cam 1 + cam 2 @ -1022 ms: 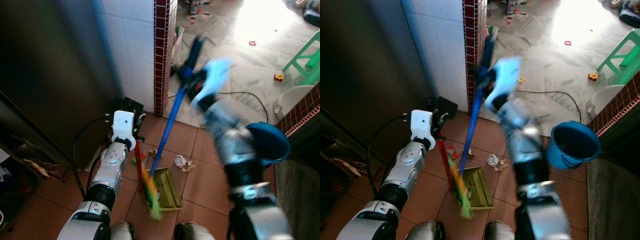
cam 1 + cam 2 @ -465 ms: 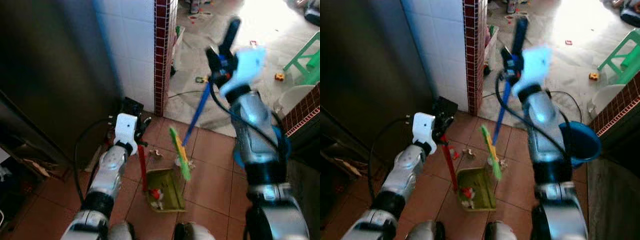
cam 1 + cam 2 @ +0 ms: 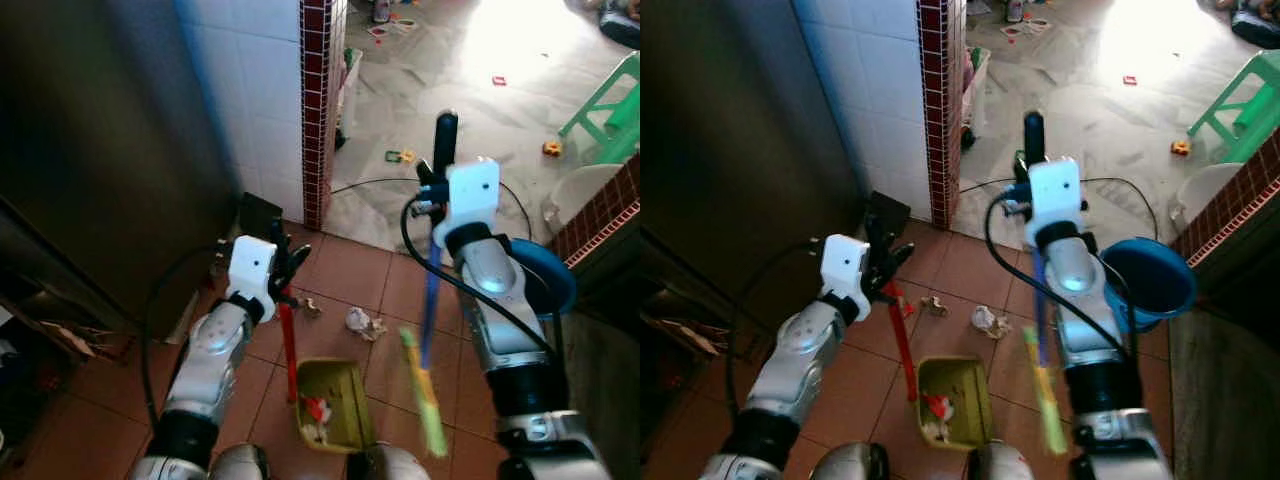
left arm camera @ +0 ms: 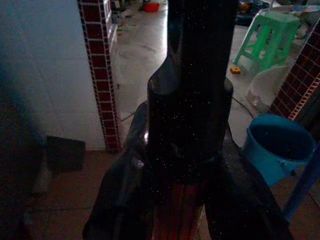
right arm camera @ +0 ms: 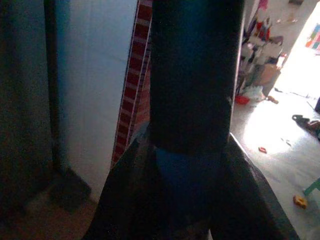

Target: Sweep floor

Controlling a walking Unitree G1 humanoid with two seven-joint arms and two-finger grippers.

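Right end effector [image 3: 437, 165] clenched on the broom [image 3: 430, 300] near the black top grip of its blue handle; handle runs down and toward the robot, ending in a blurred green-yellow brush head [image 3: 425, 405] above the terracotta tile floor [image 3: 340, 270], to the right of the dustpan. In the right wrist view the two black fingers [image 5: 130, 200] flank the blue shaft just under the black grip.

Left end effector [image 3: 285, 275] clenched on the top of the red handle [image 3: 289, 340] of the dustpan. Handle stands nearly upright, leaning slightly. Left wrist view is dark: fingers [image 4: 120, 200] close around the red shaft below a black cap.

Dustpan [image 3: 330, 400]: olive-green, resting on the tiles just in front of the robot's feet, with red and pale scraps lying inside it.

Litter on the floor: a crumpled white paper [image 3: 360, 321] beyond the dustpan, near the broom shaft; a smaller scrap [image 3: 311, 305] just right of the left end effector.

Surroundings: blue bucket [image 3: 1148, 280] to the right, partly behind the right arm. White-tiled wall edged with a dark red mosaic strip [image 3: 316, 110] ahead-left. Past it, a pale, brightly lit floor with small toys scattered. Green plastic stool [image 3: 610, 100] at far right. Black cable [image 3: 375, 183] trails across the pale floor.
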